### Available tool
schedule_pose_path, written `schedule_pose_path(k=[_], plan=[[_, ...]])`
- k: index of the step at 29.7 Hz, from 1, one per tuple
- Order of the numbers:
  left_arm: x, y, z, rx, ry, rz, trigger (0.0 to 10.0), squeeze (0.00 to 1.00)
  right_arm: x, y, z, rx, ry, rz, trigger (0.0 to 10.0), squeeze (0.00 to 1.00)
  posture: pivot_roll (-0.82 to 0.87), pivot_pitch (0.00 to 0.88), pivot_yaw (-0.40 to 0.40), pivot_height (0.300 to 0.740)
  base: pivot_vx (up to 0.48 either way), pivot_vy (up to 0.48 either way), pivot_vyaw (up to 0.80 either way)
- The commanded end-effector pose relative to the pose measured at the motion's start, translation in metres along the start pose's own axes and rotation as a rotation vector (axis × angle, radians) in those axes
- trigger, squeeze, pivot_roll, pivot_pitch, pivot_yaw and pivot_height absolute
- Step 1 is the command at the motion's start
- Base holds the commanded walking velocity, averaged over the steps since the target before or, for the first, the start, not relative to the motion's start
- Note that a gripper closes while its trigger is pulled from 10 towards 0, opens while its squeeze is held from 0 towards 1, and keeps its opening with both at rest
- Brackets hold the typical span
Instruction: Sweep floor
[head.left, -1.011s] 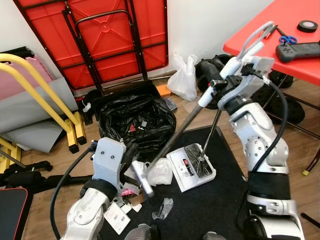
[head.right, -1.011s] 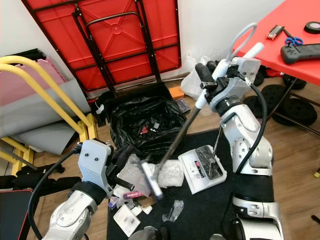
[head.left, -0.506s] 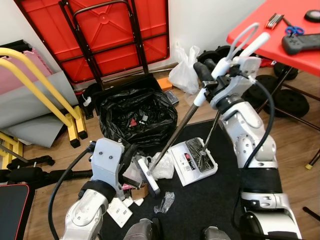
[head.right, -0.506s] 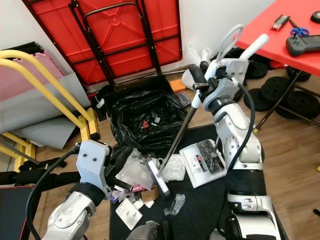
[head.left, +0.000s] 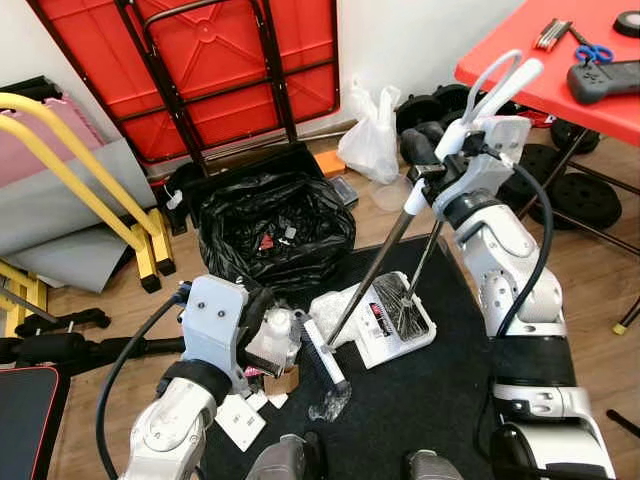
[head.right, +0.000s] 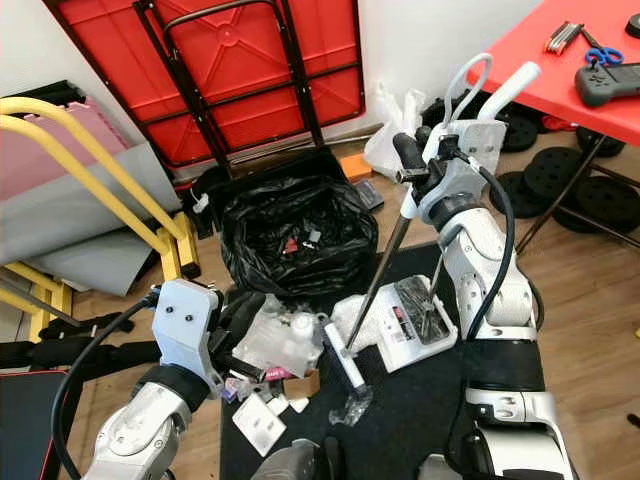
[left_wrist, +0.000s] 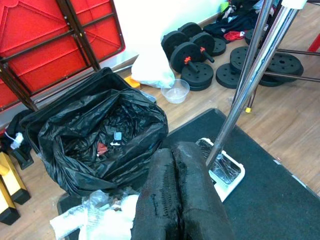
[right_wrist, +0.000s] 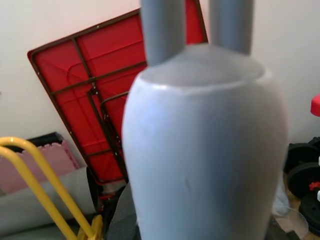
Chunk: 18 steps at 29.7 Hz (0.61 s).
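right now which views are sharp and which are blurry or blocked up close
Left and right eye views: evenly lit and sharp, the broom head and black trash bag crisp. Left wrist view: the background is clear, but the left gripper sits soft in the foreground. Right wrist view: the pale broom handle looms out of focus up close, and the red folded table behind is slightly hazy.

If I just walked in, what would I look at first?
Probably the big red folded table leaning on the wall, with the open black trash bag on the floor in front of it. Next, the robot's right claw gripping a long broom whose brush sits on the dark mat, beside a white dustpan and crumpled plastic litter.
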<state>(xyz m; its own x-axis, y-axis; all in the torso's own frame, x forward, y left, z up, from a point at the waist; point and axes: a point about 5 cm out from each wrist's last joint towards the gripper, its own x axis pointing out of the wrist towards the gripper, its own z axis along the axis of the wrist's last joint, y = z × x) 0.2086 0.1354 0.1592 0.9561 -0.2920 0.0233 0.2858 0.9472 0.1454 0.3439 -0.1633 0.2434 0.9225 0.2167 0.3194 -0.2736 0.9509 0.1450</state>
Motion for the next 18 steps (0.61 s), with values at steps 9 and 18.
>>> schedule_pose_path(k=[9,18], plan=[[-0.002,0.0,-0.001,-0.021,0.016,0.014,10.0,0.0,0.002,0.005,0.018,0.065,-0.06,0.02,10.0,0.0,0.02,0.249,0.067,0.74,0.0,0.0,0.0],[-0.003,-0.001,-0.002,-0.027,0.016,0.012,10.0,0.0,0.005,0.001,0.029,0.029,-0.079,-0.002,10.0,0.0,0.02,0.241,0.064,0.74,0.0,0.0,0.0]])
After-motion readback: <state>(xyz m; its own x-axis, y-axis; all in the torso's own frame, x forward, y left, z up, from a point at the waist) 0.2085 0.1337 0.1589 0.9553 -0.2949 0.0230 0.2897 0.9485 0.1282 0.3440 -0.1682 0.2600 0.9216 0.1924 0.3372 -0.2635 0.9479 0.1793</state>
